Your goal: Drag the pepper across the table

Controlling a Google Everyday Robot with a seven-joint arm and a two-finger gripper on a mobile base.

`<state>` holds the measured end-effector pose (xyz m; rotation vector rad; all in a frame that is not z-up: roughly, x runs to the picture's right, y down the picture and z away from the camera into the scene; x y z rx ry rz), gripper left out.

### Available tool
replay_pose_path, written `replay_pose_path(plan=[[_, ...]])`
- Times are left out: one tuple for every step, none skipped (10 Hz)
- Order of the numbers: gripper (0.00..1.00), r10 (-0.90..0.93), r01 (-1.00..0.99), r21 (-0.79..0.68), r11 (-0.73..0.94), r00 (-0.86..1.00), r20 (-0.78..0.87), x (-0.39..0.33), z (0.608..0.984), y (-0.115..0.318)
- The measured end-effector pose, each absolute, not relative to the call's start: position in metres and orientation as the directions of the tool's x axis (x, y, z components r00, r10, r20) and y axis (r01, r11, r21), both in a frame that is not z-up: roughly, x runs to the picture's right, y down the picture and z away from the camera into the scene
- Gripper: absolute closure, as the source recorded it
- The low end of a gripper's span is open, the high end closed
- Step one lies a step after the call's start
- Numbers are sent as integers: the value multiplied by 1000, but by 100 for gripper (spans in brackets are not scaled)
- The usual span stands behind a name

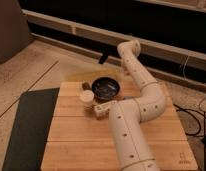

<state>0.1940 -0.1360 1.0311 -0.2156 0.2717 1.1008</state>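
The robot's claw (99, 111) is raised above the light-brown plank counter (76, 140), beside a dark round bowl (105, 87); its grip and the pepper cannot be made out.

Claw (99, 111) fingers, pepper: indistinct.

Looks to me like a lab or test space w/ a staged setup, not a home. I see a plank wood counter (86, 135) set low on speckled hard floor (31, 70), a dark grey mat (26, 125) beside it, cables (193, 117) trailing at right, and long pale ledges (96, 32) along a dark back wall. End effector (98, 111) is raised over the counter by a dark bowl (106, 87).
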Motion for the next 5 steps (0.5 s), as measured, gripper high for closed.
replay_pose_path(plan=[[100,836,-879,-76,470,471,-281,179,1037,-140],[100,826,-863,-108,494,504,-251,165,1043,-142],[99,822,-854,-126,504,519,-235,158,1046,-142],[93,822,-855,-125,503,518,-235,159,1046,-141],[81,823,-856,-125,502,517,-235,160,1045,-141]])
